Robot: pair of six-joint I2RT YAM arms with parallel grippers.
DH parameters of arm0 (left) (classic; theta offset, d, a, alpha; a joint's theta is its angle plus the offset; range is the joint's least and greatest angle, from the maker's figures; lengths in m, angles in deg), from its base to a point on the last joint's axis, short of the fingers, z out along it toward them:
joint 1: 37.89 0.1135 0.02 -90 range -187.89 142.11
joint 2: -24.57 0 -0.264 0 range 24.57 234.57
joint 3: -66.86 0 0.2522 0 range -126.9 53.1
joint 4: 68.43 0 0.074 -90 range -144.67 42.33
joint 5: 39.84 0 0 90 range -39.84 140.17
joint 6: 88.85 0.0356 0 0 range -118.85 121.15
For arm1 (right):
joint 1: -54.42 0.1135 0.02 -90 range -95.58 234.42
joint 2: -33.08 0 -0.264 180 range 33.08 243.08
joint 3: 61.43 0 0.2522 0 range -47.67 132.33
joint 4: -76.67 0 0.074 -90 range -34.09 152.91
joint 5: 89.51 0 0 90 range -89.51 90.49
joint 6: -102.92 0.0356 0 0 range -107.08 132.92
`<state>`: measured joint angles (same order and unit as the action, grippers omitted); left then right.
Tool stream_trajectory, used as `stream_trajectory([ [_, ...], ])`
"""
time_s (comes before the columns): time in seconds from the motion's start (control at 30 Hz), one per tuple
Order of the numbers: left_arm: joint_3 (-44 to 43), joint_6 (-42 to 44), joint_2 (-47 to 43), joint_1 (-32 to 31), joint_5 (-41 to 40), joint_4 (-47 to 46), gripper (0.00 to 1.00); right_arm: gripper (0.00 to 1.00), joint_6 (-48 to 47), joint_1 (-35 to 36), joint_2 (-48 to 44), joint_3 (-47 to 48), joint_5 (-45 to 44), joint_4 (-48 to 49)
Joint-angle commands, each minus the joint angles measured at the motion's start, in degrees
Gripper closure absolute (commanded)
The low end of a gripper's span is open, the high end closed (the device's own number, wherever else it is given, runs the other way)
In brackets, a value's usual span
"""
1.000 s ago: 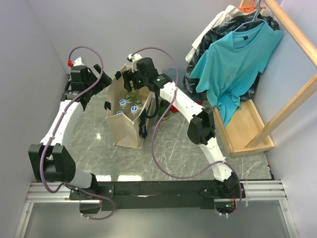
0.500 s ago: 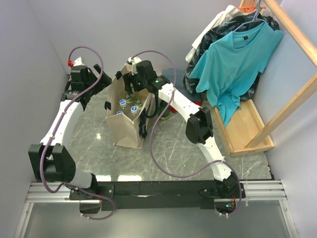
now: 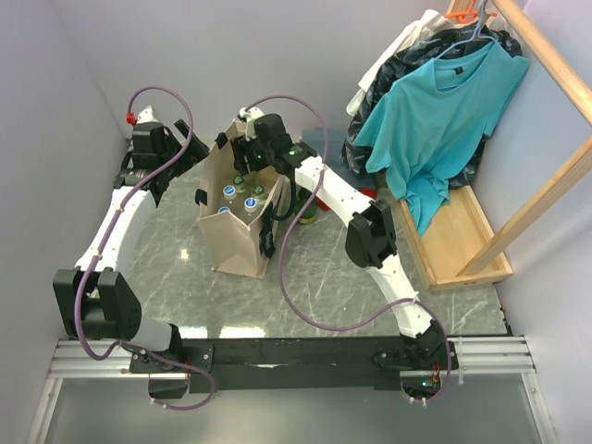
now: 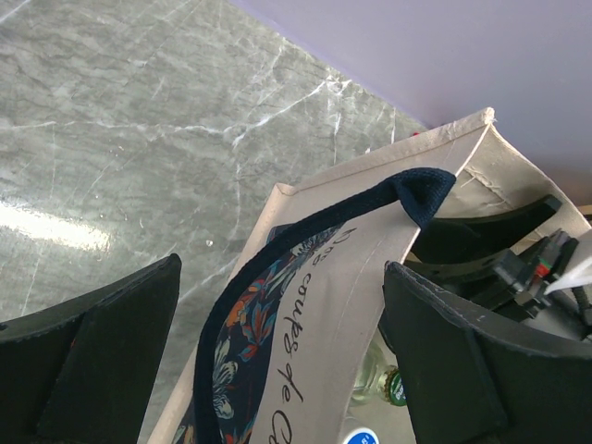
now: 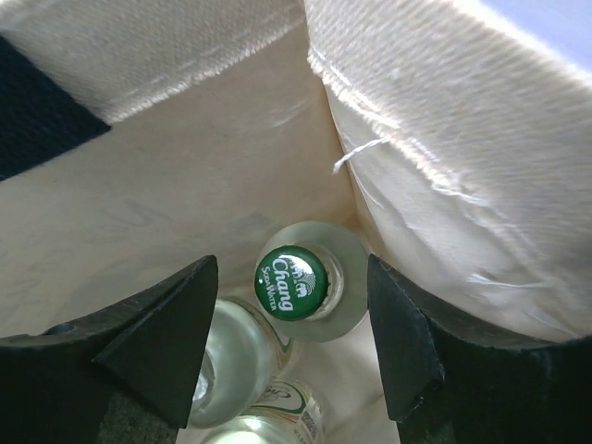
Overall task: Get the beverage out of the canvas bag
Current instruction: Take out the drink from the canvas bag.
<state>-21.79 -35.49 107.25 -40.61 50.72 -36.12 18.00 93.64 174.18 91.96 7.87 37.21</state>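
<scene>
Standing at 10 o'clock on the surface (image 3: pixel 319 277), the canvas bag (image 3: pixel 236 242) holds the green-capped beverage (image 5: pixel 292 284), crowded by the bag wall at 3 o'clock and a clear bottle (image 5: pixel 231 356) at 7. The right tool (image 5: pixel 291 266), released, straddles its cap; the left tool (image 4: pixel 282 268), released, hangs beside the bag.

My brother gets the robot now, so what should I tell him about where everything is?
Left hand: open, beside the bag, holding nothing.
Right hand: open inside the bag, a green-capped bottle between its jaws, not gripped yet.
Done: the right hand is lined up on that bottle, which stands in the bag among other bottles.
Left: grip it and lift it out.
</scene>
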Motion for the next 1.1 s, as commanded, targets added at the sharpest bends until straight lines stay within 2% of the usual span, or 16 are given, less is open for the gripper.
stream_trajectory([
  [0.0, -1.13, 0.69, -0.06, -0.27, -0.47, -0.09, 0.04, 0.28, -0.07, -0.55, 1.46, 3.19, 0.01, 1.35],
  [0.33, -1.04, 0.52, -0.14, -0.27, -0.38, -0.26, 0.04, 0.33, 0.37, -0.46, 1.11, 2.49, 0.01, 3.45],
  [0.43, -0.87, 0.52, -0.23, -0.27, -0.38, -0.35, 0.04, 0.38, 0.72, -0.64, 1.37, 2.92, -0.08, 3.63],
  [0.47, -0.96, 0.43, -0.23, -0.27, -0.29, -0.27, 0.04, 0.47, 0.63, -0.46, 1.55, 3.27, 0.09, 3.55],
  [0.5, -0.96, 0.43, -0.23, -0.27, -0.29, -0.26, 0.04, 0.5, 0.63, -0.46, 1.72, 3.36, 0.09, 3.28],
  [0.7, -1.04, 0.52, -0.06, -0.27, -0.29, -0.18, 0.04, 0.52, 0.46, -0.55, 1.55, 2.4, -0.17, 3.19],
  [0.73, -0.96, 0.52, 0.03, -0.27, -0.21, -0.26, 0.04, 0.55, 0.46, -0.46, 1.55, 2.31, -0.17, 3.19],
  [0.9, -0.96, 0.43, -0.06, -0.27, -0.03, -0.35, 0.04, 0.85, 0.19, -0.55, 1.46, 2.4, -0.78, 3.11],
  [0.97, -0.96, 0.43, 0.03, -0.27, -0.12, -0.35, 0.04, 0.93, -0.24, -0.55, 1.29, 2.14, -1.05, 3.19],
  [1.07, -0.96, 0.43, 0.21, -0.27, -0.03, -0.27, 0.04, 1.0, -0.6, -0.46, 0.93, 1.7, -1.4, 3.46],
])
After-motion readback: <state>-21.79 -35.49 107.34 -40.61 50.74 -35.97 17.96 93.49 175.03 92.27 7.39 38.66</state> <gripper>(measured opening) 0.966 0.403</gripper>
